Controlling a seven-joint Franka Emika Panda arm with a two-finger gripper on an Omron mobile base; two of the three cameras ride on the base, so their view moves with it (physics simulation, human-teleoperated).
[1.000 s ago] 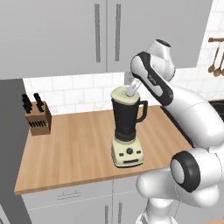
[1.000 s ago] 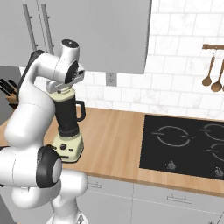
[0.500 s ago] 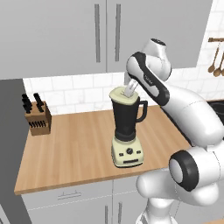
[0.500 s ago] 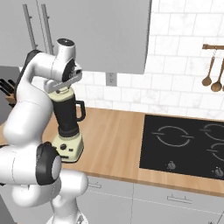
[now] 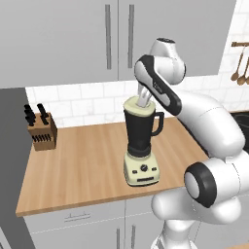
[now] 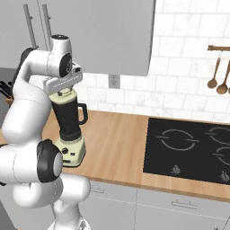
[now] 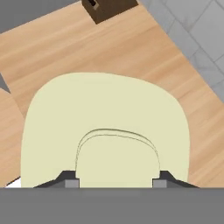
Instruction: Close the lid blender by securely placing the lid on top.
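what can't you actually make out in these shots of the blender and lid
- Left base view: the pincer over the lid is small at this distance, so its opening is unclear.
- Right base view: the hand covers the lid's seating on the blender.
- Hand view: the lid hides the jar rim; the fingertips are cut off by the bottom edge.

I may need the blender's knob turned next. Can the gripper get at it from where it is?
No: the gripper sits at the lid atop the blender, and the knob is low on the front of the base.
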